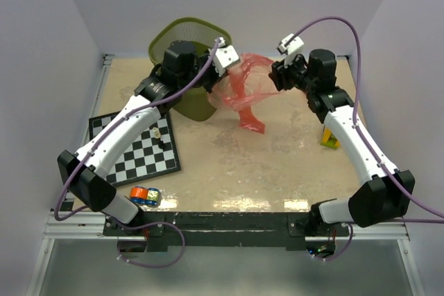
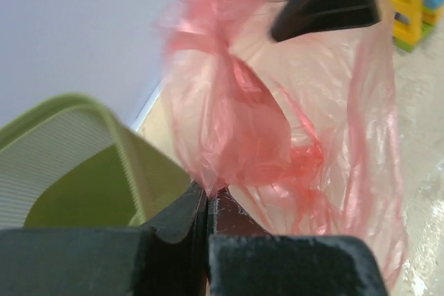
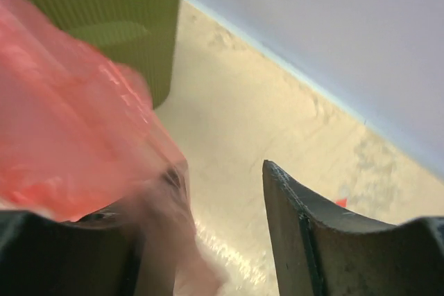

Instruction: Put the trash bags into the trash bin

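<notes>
The red-pink trash bag (image 1: 246,95) hangs stretched in the air between both grippers, right of the olive-green mesh trash bin (image 1: 186,34). My left gripper (image 1: 225,66) is beside the bin's rim. In the left wrist view its jaws (image 2: 208,195) are pressed shut on a gathered pinch of the bag (image 2: 277,136), with the bin (image 2: 83,164) just to the left. My right gripper (image 1: 279,74) stands open at the bag's other side. In the right wrist view the film (image 3: 62,123) drapes blurred over the left finger, and the right finger (image 3: 298,227) is bare.
A chessboard (image 1: 135,145) lies under the left arm, with small toy blocks (image 1: 145,195) at the front edge. A yellow-green block (image 1: 330,138) sits beside the right arm. White walls enclose the table on three sides.
</notes>
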